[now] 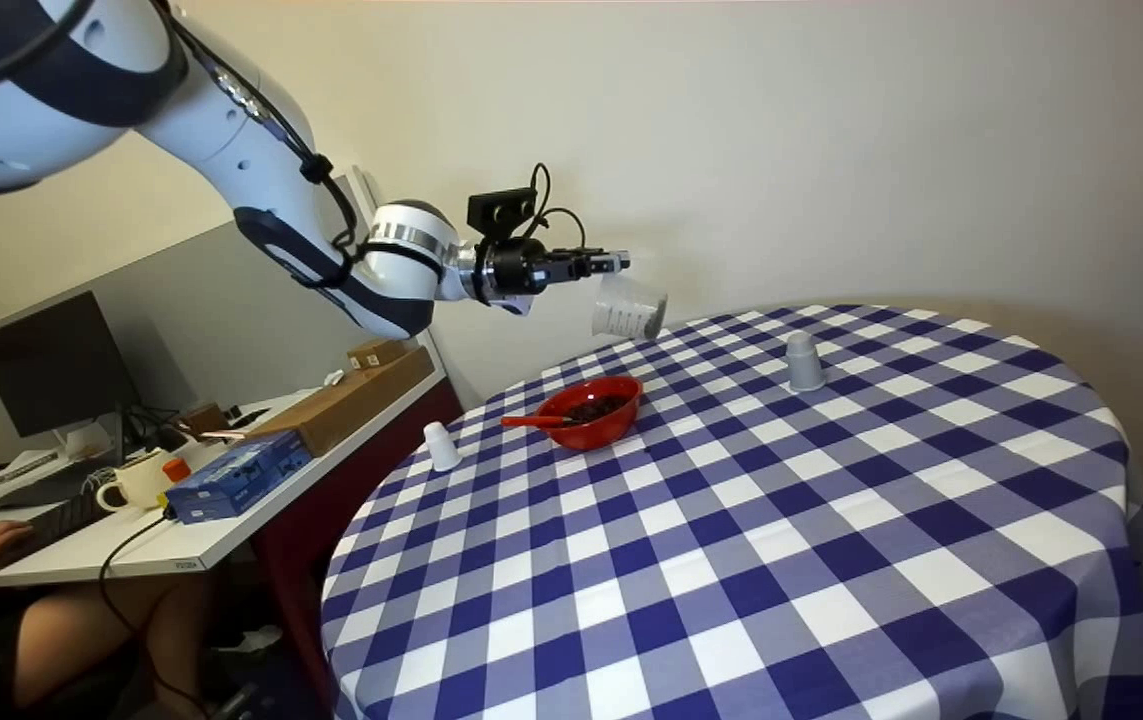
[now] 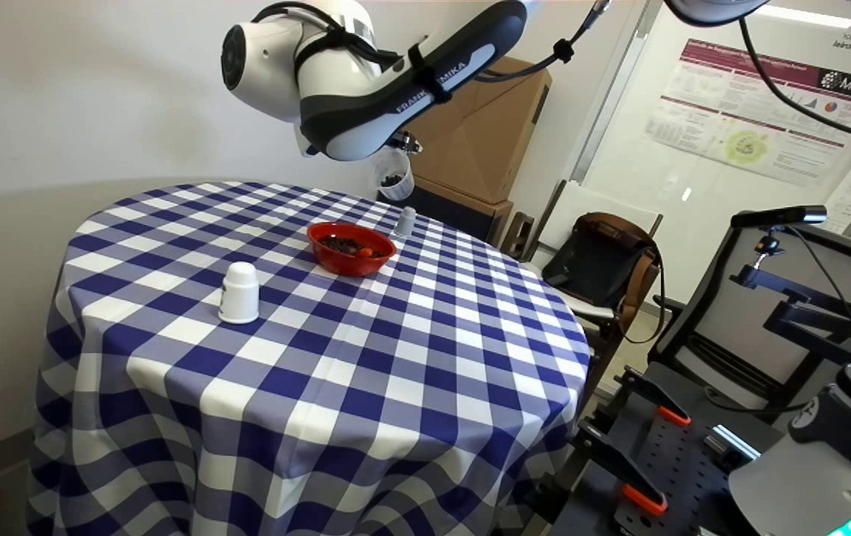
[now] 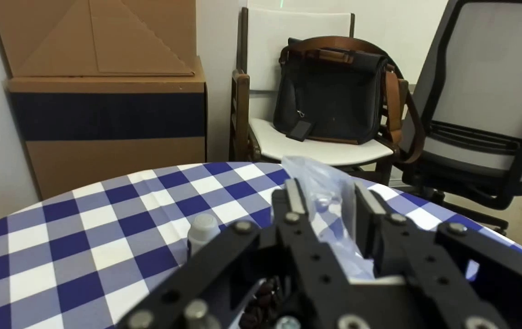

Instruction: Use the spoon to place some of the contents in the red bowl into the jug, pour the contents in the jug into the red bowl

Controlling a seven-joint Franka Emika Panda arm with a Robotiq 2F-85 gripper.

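Exterior views both show your gripper [image 1: 619, 262] grasping the jug [image 1: 627, 306] aloft, contents [image 2: 392, 180] inside; the bowl [image 1: 596, 436] sits lower left.

Worktop [image 1: 711, 540]: round, blue-and-white checked cloth [image 2: 261, 417] draped over edge. White container [image 2: 239, 296] and second pale container [image 2: 405, 222] upright on cloth, well apart. Desk [image 1: 193, 543] near worktop: dark monitor [image 1: 56, 360], cream mug [image 1: 141, 480], blue box [image 1: 241, 478] just beside mug. Wrist view: cardboard boxes [image 3: 105, 36], stacked; wooden chair [image 3: 288, 148] with white seat, black bag [image 3: 329, 96] with brown strap resting on it; mesh-backed office chair [image 3: 489, 68] beside. Exterior view: poster [image 2: 767, 104] with Mila lettering.
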